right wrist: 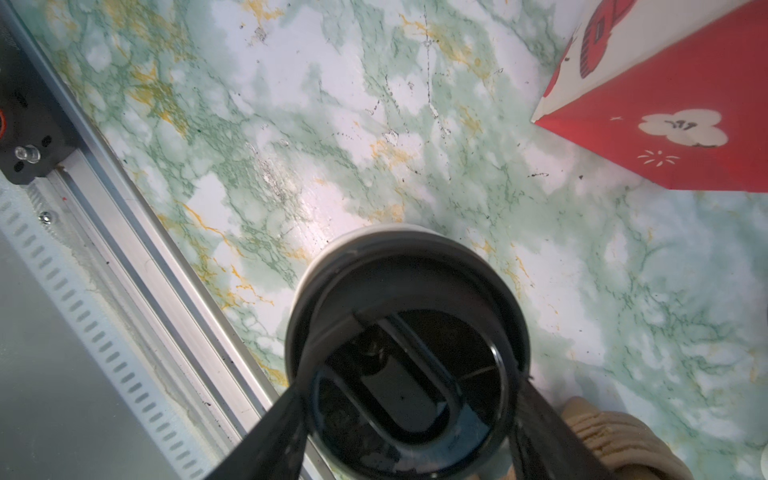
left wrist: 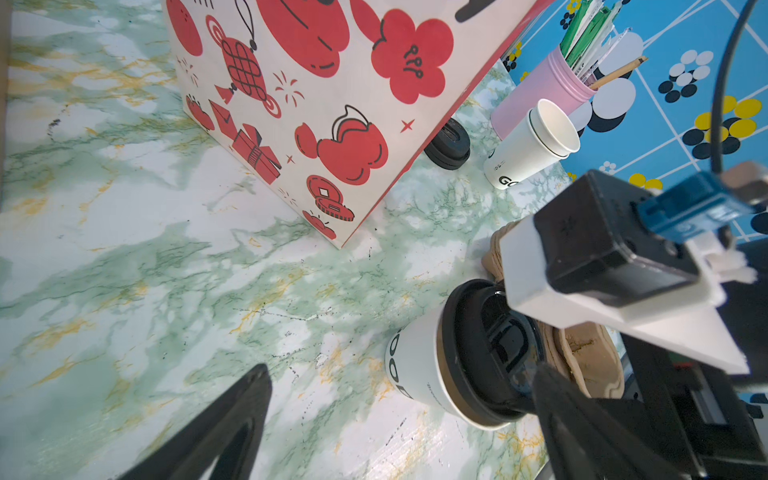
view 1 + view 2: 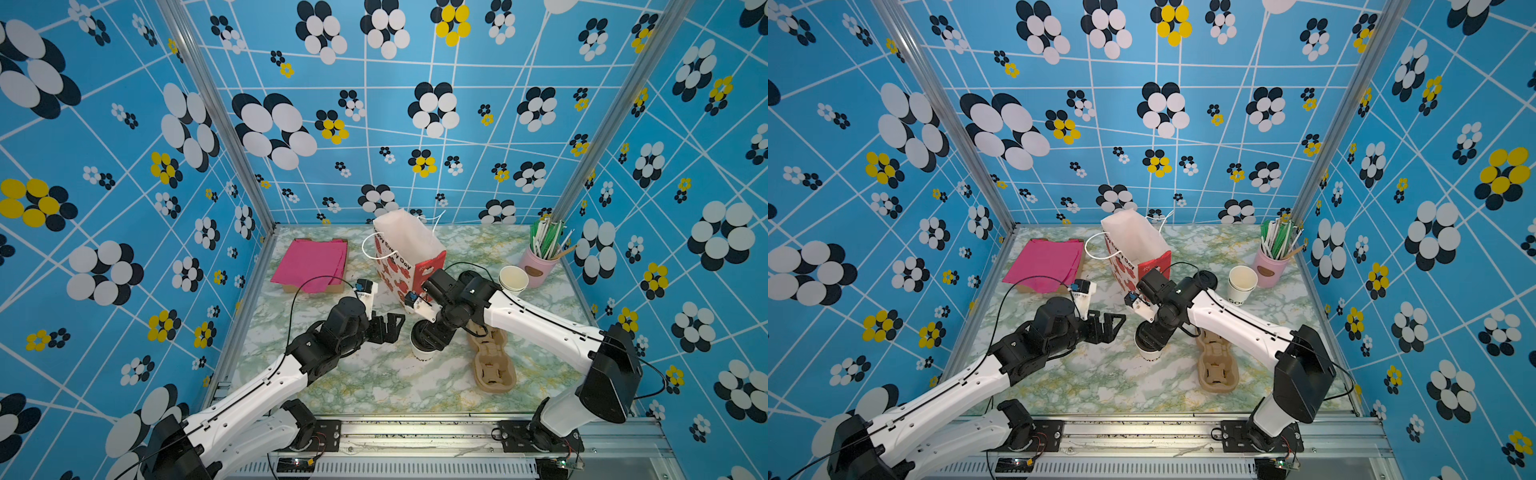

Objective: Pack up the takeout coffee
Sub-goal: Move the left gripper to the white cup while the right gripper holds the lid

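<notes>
Right wrist view: right end effector (image 1: 409, 395) clamping coffee (image 1: 399, 286) at lid, on bench (image 1: 332, 124).
Top views: left end effector (image 3: 390, 330) wide, beside coffee.

White, black-lidded takeout coffee (image 2: 415, 370), apparently standing upright.

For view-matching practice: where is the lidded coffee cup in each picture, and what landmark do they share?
Top view: coffee cup lower middle, left of the cardboard carrier.
Top view: cup lower middle.
Left wrist: cup beside the carrier.
Right wrist: cup seen from above, close.
Shared landmark: red-and-white bag.
</notes>
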Motion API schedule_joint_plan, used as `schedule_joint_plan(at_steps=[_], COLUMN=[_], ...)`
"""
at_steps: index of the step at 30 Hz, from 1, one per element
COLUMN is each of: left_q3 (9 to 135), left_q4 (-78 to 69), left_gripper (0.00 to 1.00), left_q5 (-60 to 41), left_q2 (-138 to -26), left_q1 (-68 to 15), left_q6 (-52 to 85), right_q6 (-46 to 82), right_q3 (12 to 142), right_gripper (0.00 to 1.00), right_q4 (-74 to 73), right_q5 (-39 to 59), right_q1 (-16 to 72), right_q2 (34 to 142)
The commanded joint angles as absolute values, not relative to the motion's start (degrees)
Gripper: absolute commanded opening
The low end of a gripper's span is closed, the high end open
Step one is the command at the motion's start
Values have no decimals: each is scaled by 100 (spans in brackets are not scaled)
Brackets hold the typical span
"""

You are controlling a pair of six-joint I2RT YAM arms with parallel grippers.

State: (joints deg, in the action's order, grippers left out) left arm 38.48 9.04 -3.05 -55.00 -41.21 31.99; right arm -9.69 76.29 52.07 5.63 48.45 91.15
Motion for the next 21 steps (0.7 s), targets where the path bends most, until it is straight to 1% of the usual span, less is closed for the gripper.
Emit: schedule_joint_plan(at_steps=[1,21], left_q3=[4059,3991], left_q4=[901,831], left_gripper=[99,100], left_q5=[-523,-671], left_q2=[-5596,-5757], left_q1=[-4061,-4034], left_q6=[3192,3257], right_q6=[-1002,-1009], right_q3=[7795,8103], right_gripper=[70,73], right_q4=[5476,5707], right_q5=[441,307], right_q1=[4930,5084], right_q2=[9228,9342])
